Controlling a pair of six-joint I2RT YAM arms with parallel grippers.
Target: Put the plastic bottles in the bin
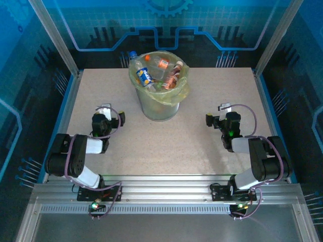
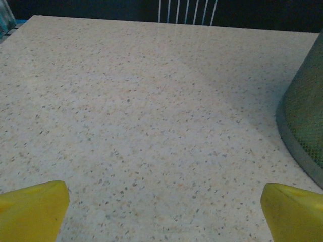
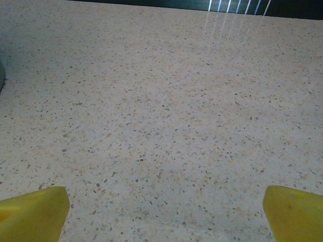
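Inside the bin (image 1: 161, 110) the plastic bottles (image 1: 146, 76) lie piled up to its rim, so the work seems done. Left of the bin the left gripper (image 2: 164, 214) hovers wide open, holding nothing. Right of the bin the right gripper (image 3: 165, 214) does likewise, probably parked.

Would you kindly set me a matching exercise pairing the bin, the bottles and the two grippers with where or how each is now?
1. bin
2. plastic bottles
3. left gripper
4. right gripper

A. open, right of the bin
B. heaped inside the bin
C. upright, far centre of the table
D. open, left of the bin

Pairs: 1-C, 2-B, 3-D, 4-A.
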